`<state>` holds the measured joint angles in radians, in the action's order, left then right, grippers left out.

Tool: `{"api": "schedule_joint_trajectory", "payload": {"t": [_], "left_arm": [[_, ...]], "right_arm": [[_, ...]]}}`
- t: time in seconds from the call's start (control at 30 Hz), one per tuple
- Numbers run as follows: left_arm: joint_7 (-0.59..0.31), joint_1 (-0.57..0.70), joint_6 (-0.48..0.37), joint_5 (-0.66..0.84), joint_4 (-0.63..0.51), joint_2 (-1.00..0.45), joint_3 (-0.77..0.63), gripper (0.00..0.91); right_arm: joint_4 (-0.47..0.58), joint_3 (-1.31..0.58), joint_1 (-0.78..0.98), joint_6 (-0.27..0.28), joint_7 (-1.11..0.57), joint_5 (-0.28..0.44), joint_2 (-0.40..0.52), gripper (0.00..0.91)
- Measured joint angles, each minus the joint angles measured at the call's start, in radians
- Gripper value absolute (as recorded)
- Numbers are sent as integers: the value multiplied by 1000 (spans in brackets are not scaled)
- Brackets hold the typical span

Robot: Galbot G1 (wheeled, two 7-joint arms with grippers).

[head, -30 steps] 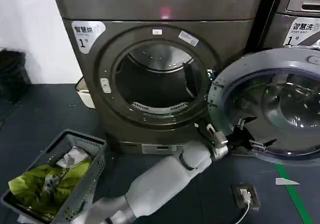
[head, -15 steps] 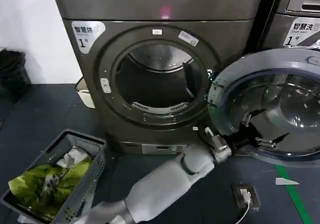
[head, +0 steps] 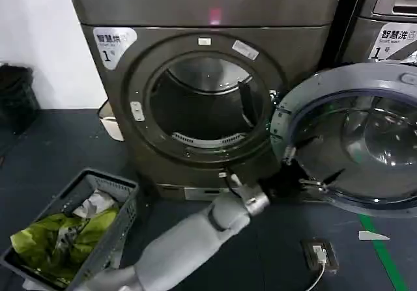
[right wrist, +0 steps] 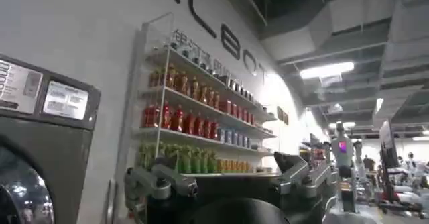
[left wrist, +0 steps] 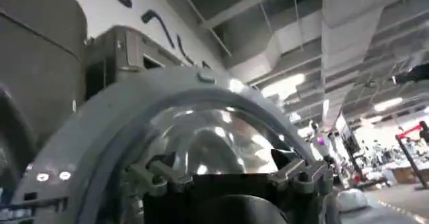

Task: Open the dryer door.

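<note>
1. Reaching up from low in the head view, the left arm puts the left end effector (head: 306, 170) in front of the lower inner face of the dryer door (head: 339, 83), its fingers spread wide and holding nothing.
2. The dryer door stands swung out to the right of the drum opening (head: 202, 105), hinged at that opening's right edge, grey inner rim and domed glass facing the robot.
3. In the left wrist view the open fingers (left wrist: 157, 178) frame the door's glass close ahead; whether a fingertip touches the rim is hard to tell, though it looks just clear.
4. The door lies up and to the right of the left end effector, and its swing runs further rightward, away from the drum, so any further push would go that way; the left arm is the nearer one.
5. The right end effector (right wrist: 234, 188), fingers also spread and empty, points towards a shelf of bottles (right wrist: 194, 128).
6. The door already looks open, so the task seems done or nearly so.
</note>
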<state>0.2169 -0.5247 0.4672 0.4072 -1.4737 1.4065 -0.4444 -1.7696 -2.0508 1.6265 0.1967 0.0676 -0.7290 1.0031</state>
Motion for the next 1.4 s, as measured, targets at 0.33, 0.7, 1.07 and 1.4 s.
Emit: {"api": "schedule_joint_trajectory", "payload": {"t": [0.33, 0.7, 1.07, 1.4], "left_arm": [[66, -48, -60, -9, -146, -213, 51, 907], [221, -149, -238, -25, -275, -562, 228, 907], [292, -273, -405, -59, -274, -821, 454, 907], [460, -372, -404, -149, -234, -1032, 553, 907]], "right_arm": [[-20, -22, -3, -41, 19, 85, 7, 907], [-32, -81, -2, -52, -12, 94, 13, 907], [-15, -128, -8, -28, -18, 94, -17, 907], [13, -141, -16, -34, -55, 142, -37, 907]]}}
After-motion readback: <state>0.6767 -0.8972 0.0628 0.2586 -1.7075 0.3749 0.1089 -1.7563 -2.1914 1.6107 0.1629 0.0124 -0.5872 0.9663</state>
